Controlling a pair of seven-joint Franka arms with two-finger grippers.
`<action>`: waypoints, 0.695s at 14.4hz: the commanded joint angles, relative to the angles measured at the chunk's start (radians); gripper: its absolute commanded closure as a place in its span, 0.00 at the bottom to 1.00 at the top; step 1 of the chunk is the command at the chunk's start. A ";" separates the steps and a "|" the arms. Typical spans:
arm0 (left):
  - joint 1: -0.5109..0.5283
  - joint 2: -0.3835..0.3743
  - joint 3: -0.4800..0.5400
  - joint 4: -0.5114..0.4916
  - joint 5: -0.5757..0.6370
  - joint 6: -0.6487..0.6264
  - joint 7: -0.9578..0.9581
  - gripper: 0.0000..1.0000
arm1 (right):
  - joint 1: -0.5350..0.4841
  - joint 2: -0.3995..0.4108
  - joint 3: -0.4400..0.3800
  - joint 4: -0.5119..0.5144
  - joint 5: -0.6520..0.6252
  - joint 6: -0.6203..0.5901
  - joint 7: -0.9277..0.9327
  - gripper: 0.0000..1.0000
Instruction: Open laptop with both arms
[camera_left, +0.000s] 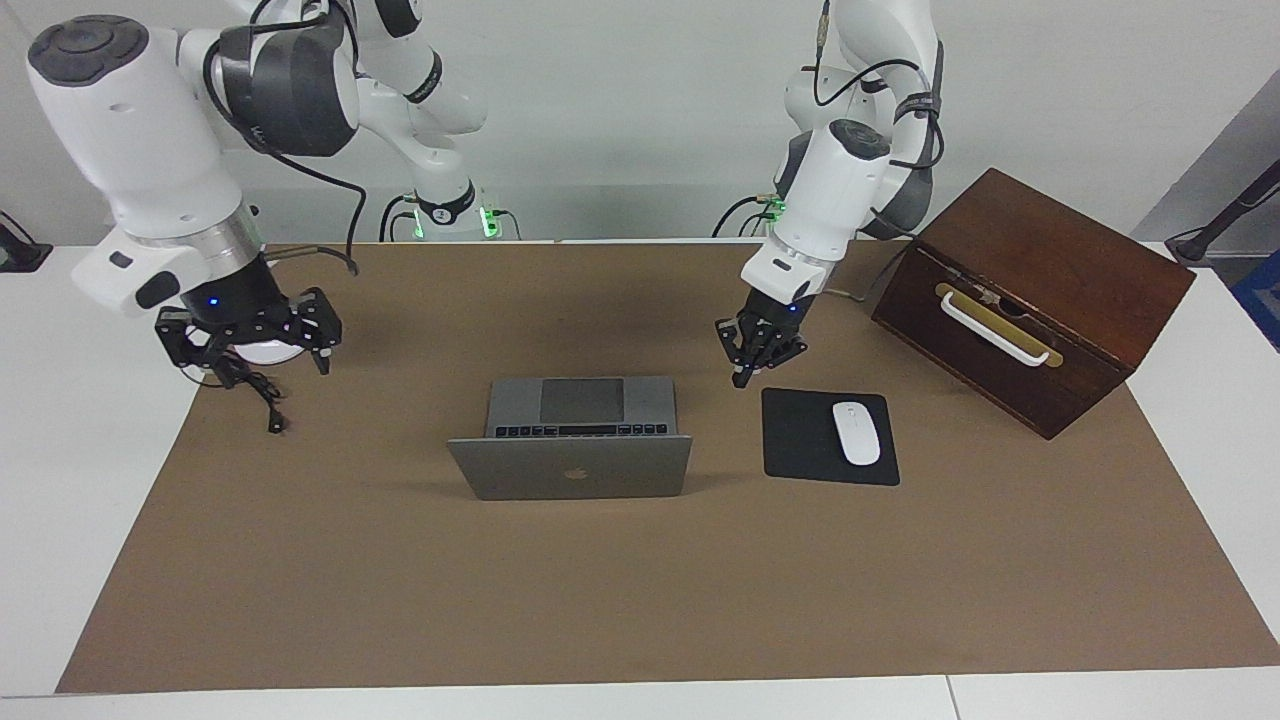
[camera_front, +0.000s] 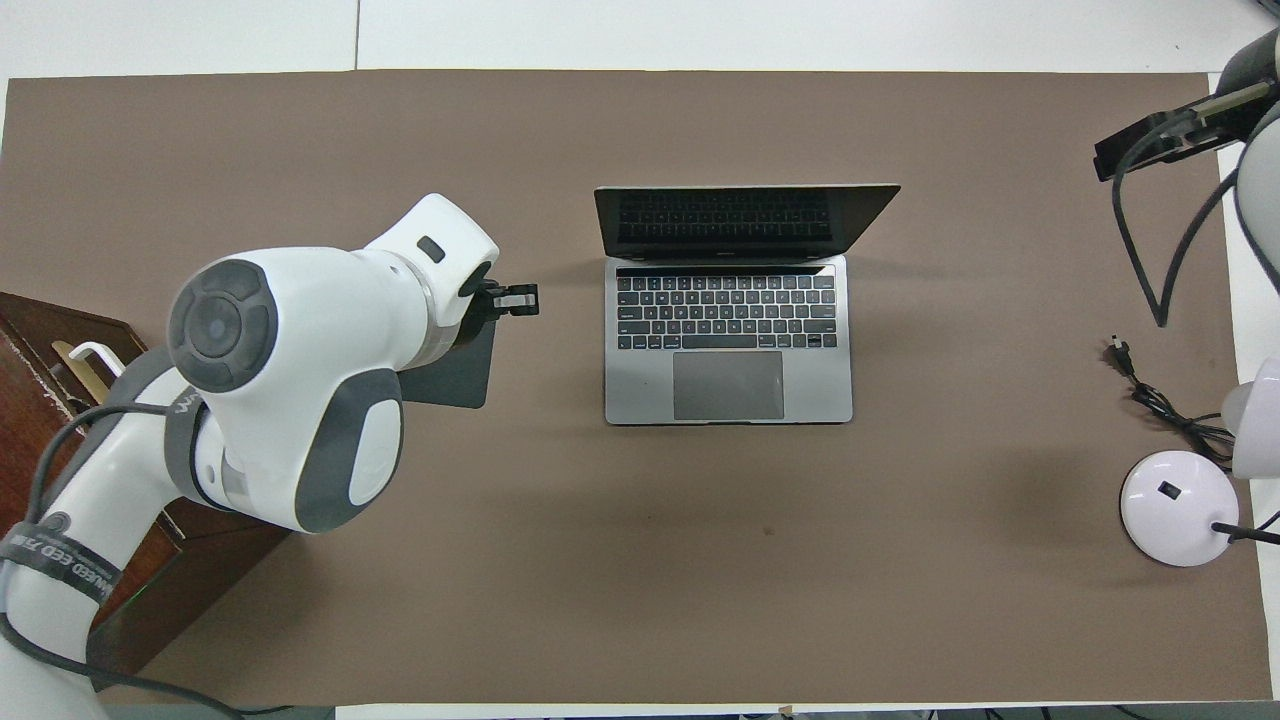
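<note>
Already the laptop (camera_left: 570, 440) stands open in the middle of the table (camera_left: 640, 600), its lid upright and its keyboard deck facing your arms, so by my reading the task looks done. Your left hand (camera_left: 752, 355) hangs beside the deck's corner, over the edge of the black mouse pad (camera_left: 828, 437); its fingers look drawn nearly together and it holds nothing. Your right hand (camera_left: 245, 345) is well apart from the laptop, toward its own end of the table, beyond the white lamp base (camera_front: 1178, 505) and its black cord (camera_front: 1160, 400); its fingers are spread wide and empty.

From here, watch two things. A low sweep of your left hand could clip the deck's corner and skew the laptop, or nudge the white mouse (camera_left: 856, 432) off its pad. A careless sweep of your right hand could snag that cord.

As for containers, the brown wooden box (camera_left: 1030, 300) beside your left hand is closed, so its contents cannot be told.
</note>
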 joint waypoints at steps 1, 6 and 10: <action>0.067 -0.033 -0.009 0.038 -0.003 -0.133 0.114 1.00 | -0.053 -0.073 0.012 -0.029 0.005 -0.113 -0.013 0.00; 0.175 -0.130 -0.008 0.034 -0.002 -0.285 0.246 1.00 | -0.119 -0.227 0.011 -0.241 0.109 -0.106 0.070 0.00; 0.221 -0.176 -0.008 0.036 0.070 -0.363 0.320 1.00 | -0.135 -0.378 0.011 -0.481 0.145 0.028 0.087 0.00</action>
